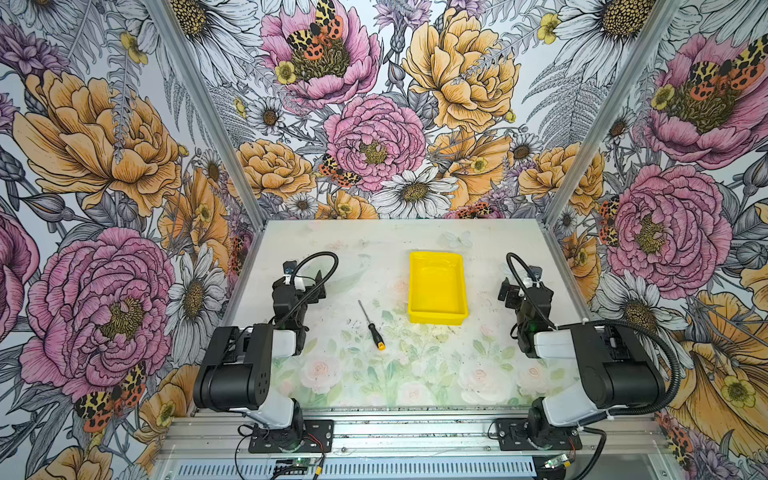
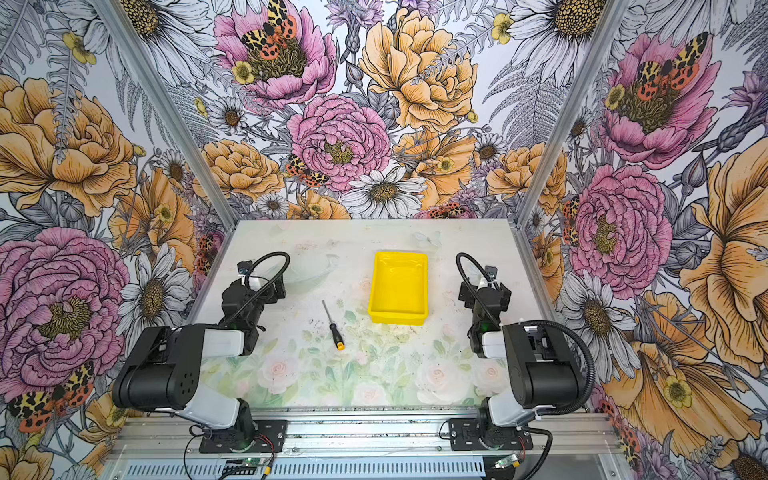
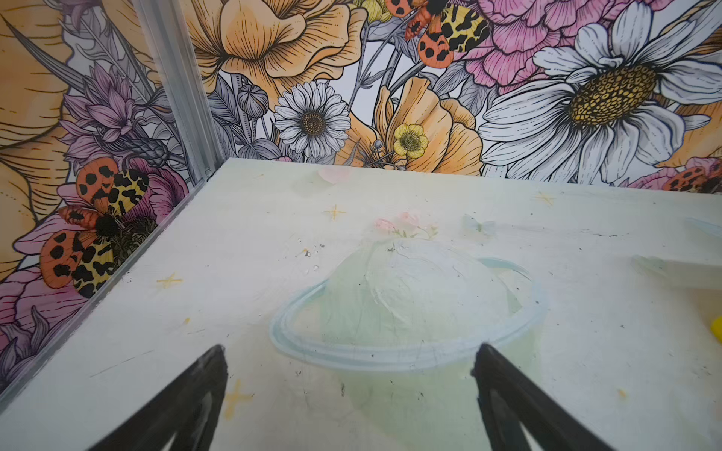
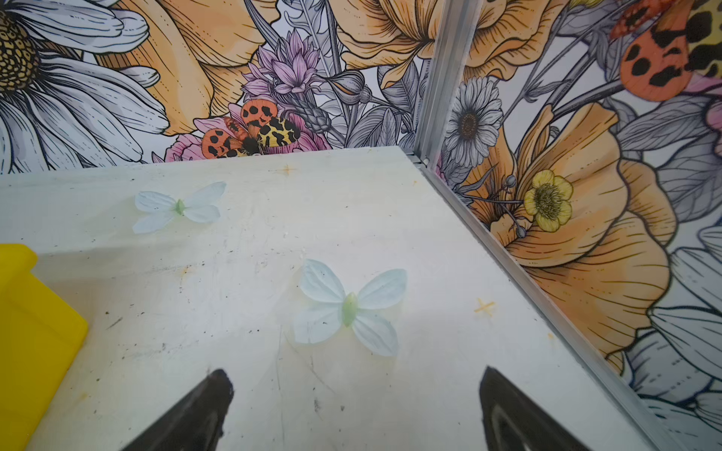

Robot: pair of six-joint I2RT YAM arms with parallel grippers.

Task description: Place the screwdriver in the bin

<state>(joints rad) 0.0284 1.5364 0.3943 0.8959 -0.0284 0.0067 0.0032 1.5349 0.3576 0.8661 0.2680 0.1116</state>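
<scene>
1. Screwdriver [image 1: 371, 326] lies flat on the table [image 1: 374, 249], just left of centre in both top views. Its shaft tip points to the upper left and its orange cap to the lower right. Neither gripper touches it.
2. Bin [image 1: 438, 318] is yellow and upright, right of centre in both top views. It sits up and right of the screwdriver, near it but apart, so the screwdriver is outside the bin.
3. Left gripper [image 3: 350, 351] has its jaws spread wide and holds nothing. The left wrist view shows only table print between the fingertips. In the top views it sits left of the screwdriver, apart from it.
4. Right gripper [image 4: 354, 375] also has its jaws wide and holds nothing. In the top views it sits right of the bin, not touching it. The right wrist view catches a bin corner [image 4: 35, 332] and a pale printed butterfly [image 4: 347, 308].
5. Both arms are folded low, with their bases along the lower edge of the frame.
</scene>
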